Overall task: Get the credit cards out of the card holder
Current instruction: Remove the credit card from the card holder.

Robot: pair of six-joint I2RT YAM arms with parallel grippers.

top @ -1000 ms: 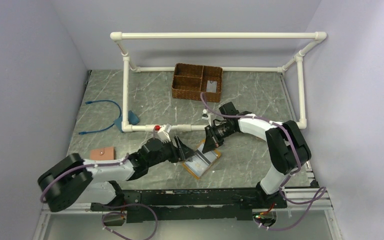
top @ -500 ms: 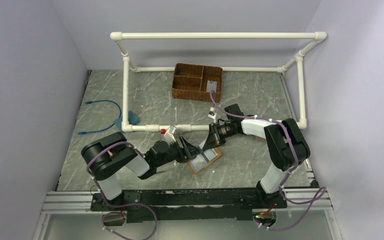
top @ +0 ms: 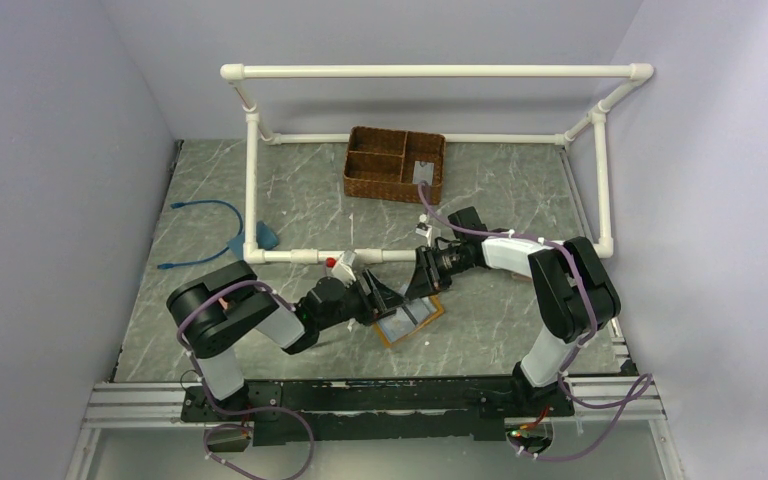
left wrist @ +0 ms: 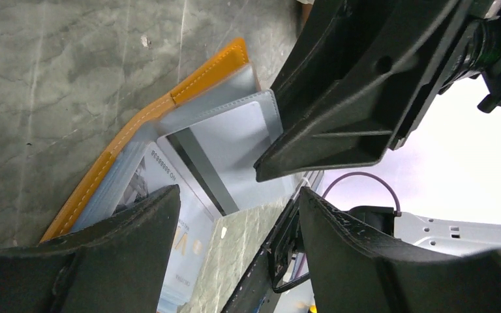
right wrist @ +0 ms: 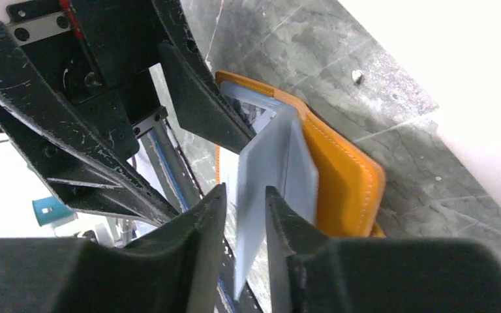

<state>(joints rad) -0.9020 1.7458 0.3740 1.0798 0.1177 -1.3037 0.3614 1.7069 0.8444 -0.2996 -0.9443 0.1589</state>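
The mustard-orange card holder (top: 412, 321) lies open on the table between both arms; it also shows in the left wrist view (left wrist: 169, 99) and the right wrist view (right wrist: 339, 176). My left gripper (top: 380, 300) is open, and one finger (left wrist: 104, 261) rests on a printed credit card (left wrist: 169, 208) in the holder's near half. My right gripper (top: 423, 286) is shut on a pale blue-grey plastic sleeve page of the holder, which stands tilted up. The same page, with a dark stripe, shows in the left wrist view (left wrist: 235, 153) under the right gripper's fingertip.
A white pipe frame (top: 290, 256) runs just behind the grippers. A brown wicker basket (top: 380, 160) with a grey card (top: 422, 172) in it stands at the back. A blue cable (top: 205, 235) lies at the left. The black rail (top: 380, 395) borders the near edge.
My left arm has folded up and its gripper has moved right onto the holder. My right gripper has moved slightly right, still at the holder. The holder has shifted slightly.
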